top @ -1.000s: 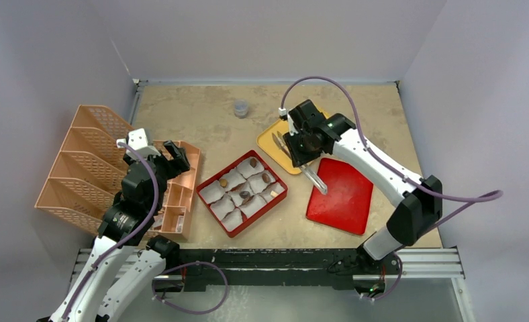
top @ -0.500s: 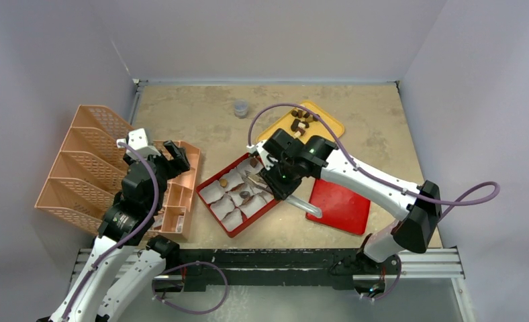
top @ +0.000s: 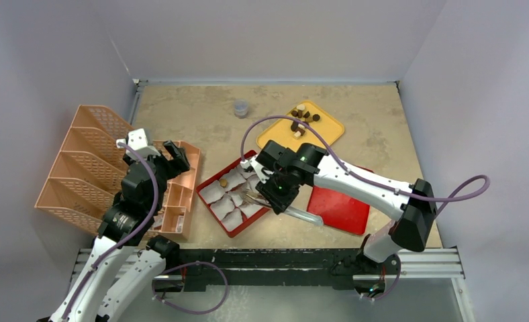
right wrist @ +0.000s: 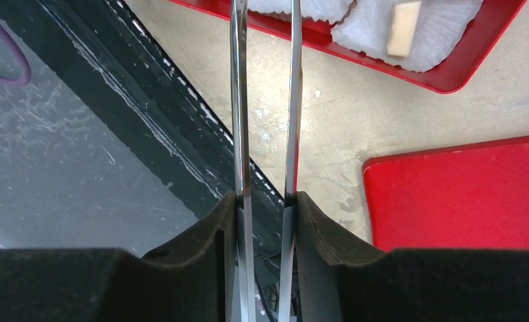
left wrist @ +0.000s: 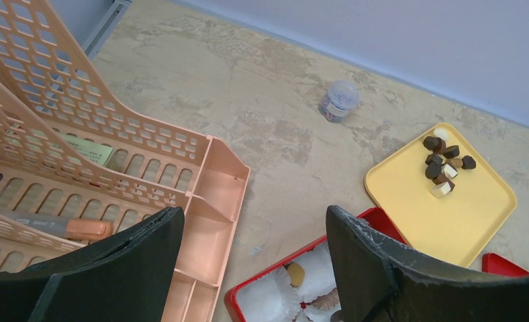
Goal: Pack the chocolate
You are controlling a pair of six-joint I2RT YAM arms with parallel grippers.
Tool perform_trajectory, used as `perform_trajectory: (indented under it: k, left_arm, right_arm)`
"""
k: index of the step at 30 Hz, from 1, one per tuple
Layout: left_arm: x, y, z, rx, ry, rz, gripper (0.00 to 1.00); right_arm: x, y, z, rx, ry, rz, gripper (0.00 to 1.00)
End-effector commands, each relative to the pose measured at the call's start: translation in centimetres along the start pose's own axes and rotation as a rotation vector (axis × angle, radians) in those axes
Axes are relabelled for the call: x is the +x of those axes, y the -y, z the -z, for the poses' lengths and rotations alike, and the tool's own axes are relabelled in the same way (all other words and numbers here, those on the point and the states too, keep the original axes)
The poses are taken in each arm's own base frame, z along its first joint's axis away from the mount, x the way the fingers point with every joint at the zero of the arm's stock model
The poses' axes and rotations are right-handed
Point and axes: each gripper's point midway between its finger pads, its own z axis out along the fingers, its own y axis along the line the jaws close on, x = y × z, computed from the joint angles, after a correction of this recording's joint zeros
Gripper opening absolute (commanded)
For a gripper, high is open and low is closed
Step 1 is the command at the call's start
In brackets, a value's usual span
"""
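Right gripper (right wrist: 265, 201) is clamped on a pair of metal tongs (right wrist: 238, 100) — blades nearly pressed together, tips over the red box (top: 233, 233) of paper cups. Cannot tell whether the tips hold anything.

Left gripper (left wrist: 252, 228) has its jaws spread wide and holds nothing, hovering above the peach organizer (top: 181, 194).

Chocolate (top: 301, 119) — most sits clustered at the far corner of the yellow tray (top: 325, 131); a few pieces lie in the box's cups, one cream piece (right wrist: 405, 27) near the tongs.
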Motion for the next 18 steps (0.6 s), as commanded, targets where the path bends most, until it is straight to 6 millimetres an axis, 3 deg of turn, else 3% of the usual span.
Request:
perform_trajectory:
  k: [1,18]
  left_arm:
    - [-1.0,0.3,0.1,0.011,0.032,0.019,0.77]
    - [-0.9,0.3,0.0,0.008,0.028,0.015,0.77]
  right_arm:
    - [1.3,-0.3,-0.3,-0.01,-0.049,0.013,0.24]
    - [2.0,0.3,-1.9,0.009,-0.102,0.036,0.31]
